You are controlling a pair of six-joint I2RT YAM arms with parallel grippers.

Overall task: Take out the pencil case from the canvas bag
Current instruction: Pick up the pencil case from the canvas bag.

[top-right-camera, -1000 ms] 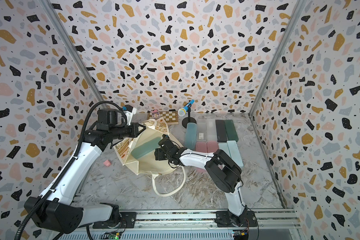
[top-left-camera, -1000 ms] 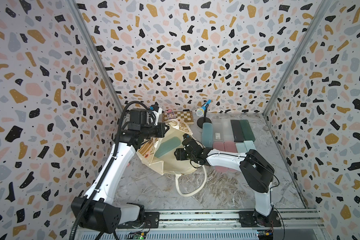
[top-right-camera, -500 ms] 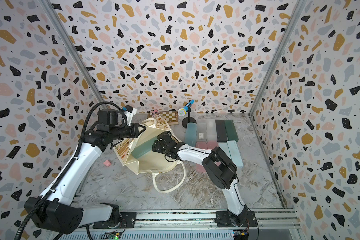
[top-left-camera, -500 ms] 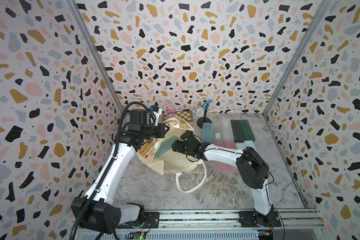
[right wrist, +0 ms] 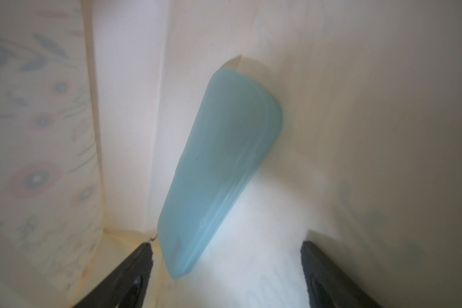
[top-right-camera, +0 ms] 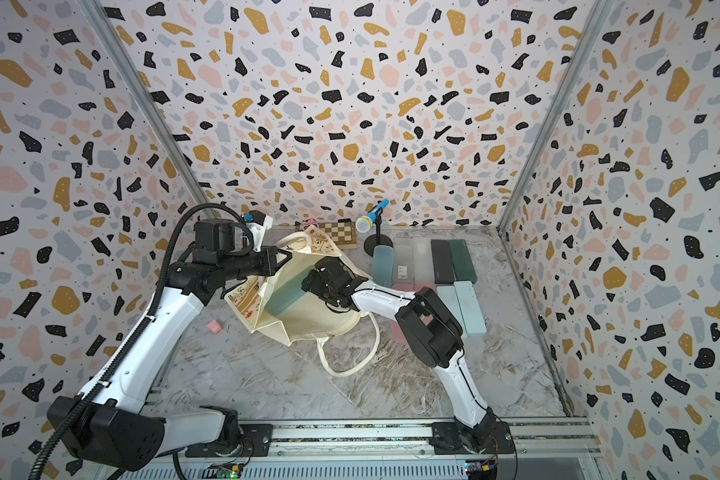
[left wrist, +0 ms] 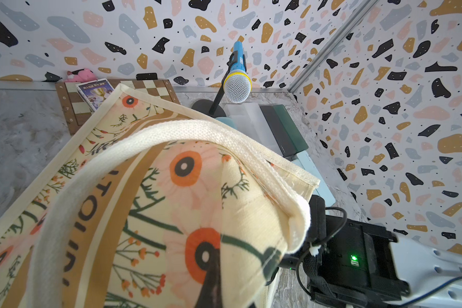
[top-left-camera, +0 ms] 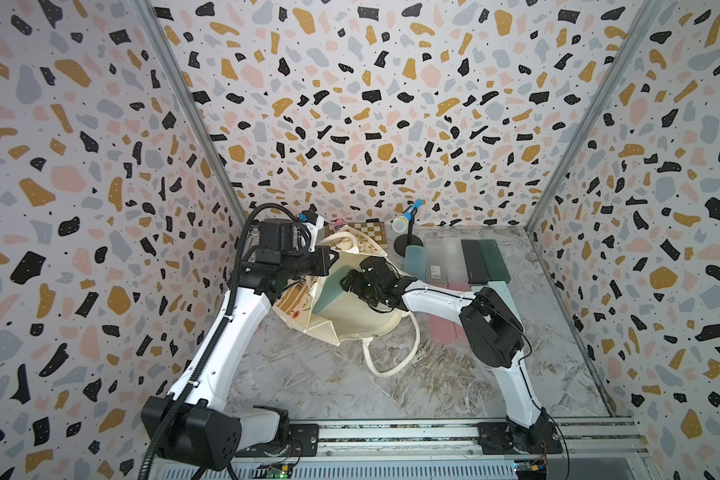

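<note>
In both top views the canvas bag [top-left-camera: 362,320] lies at frame centre, mouth turned right. The pencil case [top-left-camera: 329,297] lies slanted inside it. The right gripper [top-left-camera: 346,284] sits in the mouth, just right of the case. The left gripper [top-left-camera: 331,258] meets the bag's upper-left rim. A row of cases [top-left-camera: 474,257] lies right of the bag, and the microphone stand [top-left-camera: 408,245] and chessboard [top-left-camera: 371,230] are above it.

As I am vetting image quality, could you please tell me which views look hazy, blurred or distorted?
Right wrist view: hazy inside the canvas bag; the blue pencil case looks soft and the right gripper blurred. Left wrist view: bag print and microphone sharp, no glare. Both top views: evenly lit, crisp, strong wide-angle perspective.
</note>
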